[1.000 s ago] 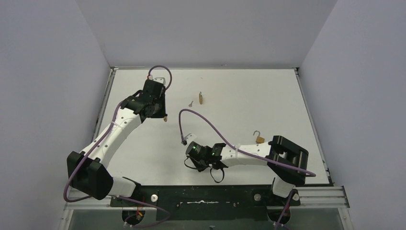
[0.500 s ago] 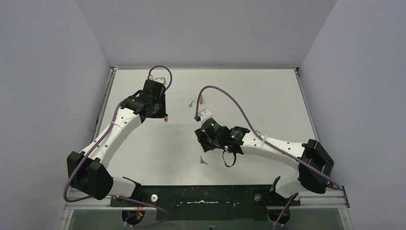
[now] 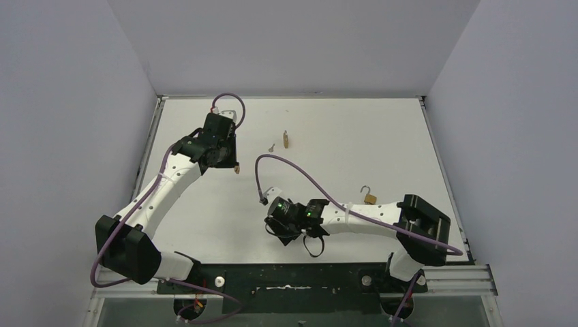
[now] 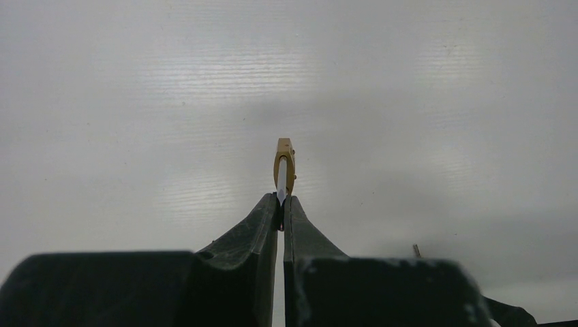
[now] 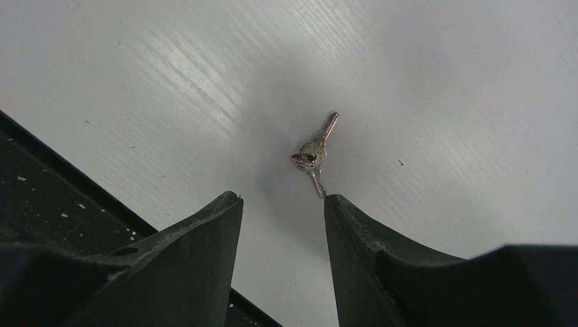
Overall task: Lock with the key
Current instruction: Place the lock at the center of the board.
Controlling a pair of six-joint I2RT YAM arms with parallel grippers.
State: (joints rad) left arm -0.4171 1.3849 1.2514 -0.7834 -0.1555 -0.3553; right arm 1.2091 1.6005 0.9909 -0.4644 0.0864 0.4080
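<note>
I watch from three cameras. The overhead one sits above and behind both arm bases, looking down and forward across the whole white table to the back wall. It is the distant view, and small things come out tiny. The left wrist camera rides just behind the left gripper, facing along its fingers fairly steeply down at the tabletop, very close to a brass padlock seen edge-on. The right wrist camera looks steeply down between the fingers of the right gripper onto the keys and the black base plate. Overhead shares that plate, the table and the padlock.
</note>
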